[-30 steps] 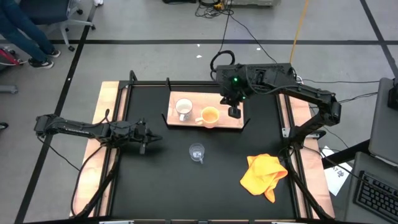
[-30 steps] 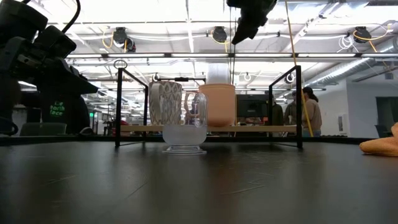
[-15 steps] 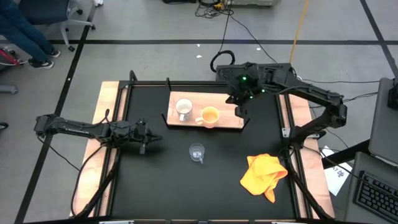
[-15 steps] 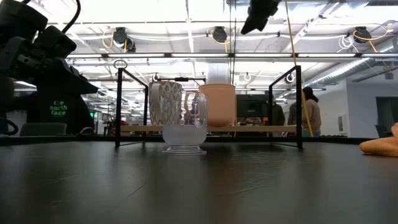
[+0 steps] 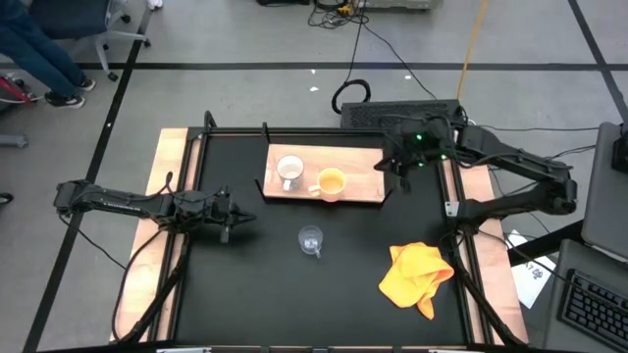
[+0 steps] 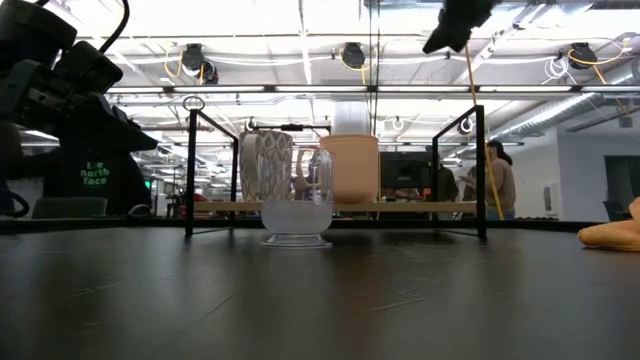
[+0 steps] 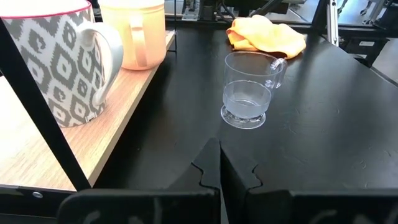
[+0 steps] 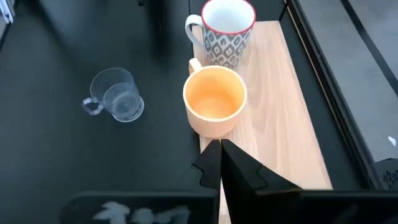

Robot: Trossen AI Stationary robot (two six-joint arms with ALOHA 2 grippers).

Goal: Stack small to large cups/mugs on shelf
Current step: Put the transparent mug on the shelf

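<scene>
The black tabletop (image 5: 255,284) takes up most of the scene; a crumpled yellow cloth (image 5: 416,277) is seen lying on it near the right side, well away from both sets of jaws.

The shelf (image 5: 363,186) is a flat light-wood board with thin black brackets at its edges, sat toward the back of the table; the right gripper (image 5: 396,164) is held up in the air just past the shelf's right end, jaws pressed shut with nothing between them.

Two mugs are parked side by side on that board, both upright and apart from the right jaws; the white mug (image 8: 227,28) is covered in a grey diamond pattern with a thin red rim, handle sticking out sideways; the orange-yellow mug (image 8: 214,101) is plain, pale peach inside, and is the nearer of the two to the right jaws.

The clear glass cup (image 7: 250,89) is the smallest, handled, upright on the bare black top in front of the shelf, not on it; it stands ahead of the left gripper (image 5: 233,218), which is parked low at the table's left side, jaws closed and empty.

In the low view, "the north face" can be read in green on a dark garment (image 6: 92,172) behind the table.
</scene>
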